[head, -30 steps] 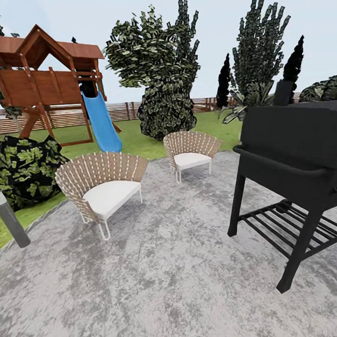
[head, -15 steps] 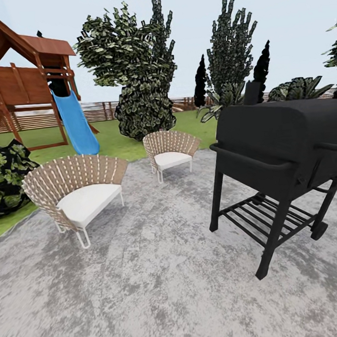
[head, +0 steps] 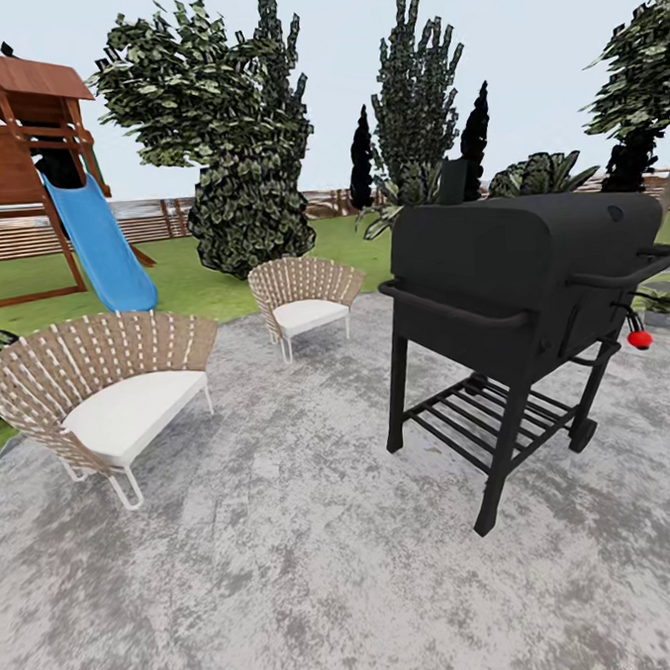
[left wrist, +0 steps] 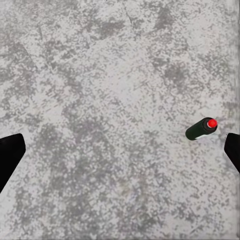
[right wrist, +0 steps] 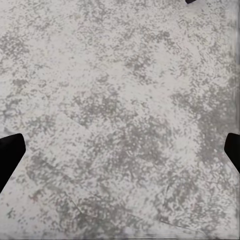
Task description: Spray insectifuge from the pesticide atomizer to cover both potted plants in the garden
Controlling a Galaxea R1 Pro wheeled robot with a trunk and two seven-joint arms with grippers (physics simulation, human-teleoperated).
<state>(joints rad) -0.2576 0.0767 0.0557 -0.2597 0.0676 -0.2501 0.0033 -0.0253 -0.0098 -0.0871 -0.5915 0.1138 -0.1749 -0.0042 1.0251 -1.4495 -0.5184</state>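
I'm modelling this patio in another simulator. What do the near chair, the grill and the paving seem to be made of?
The near chair looks like woven tan wicker over a thin white metal frame, with a matte white cushion. The grill seems to be matte black painted metal: flat dark panels, slim bar legs, a slatted shelf. The paving looks like mottled grey stone or concrete, rough and unglossed.

Mottled grey stone patio (head: 290, 576), matt black metal grill (head: 509, 265), woven wicker chairs (head: 99, 374)
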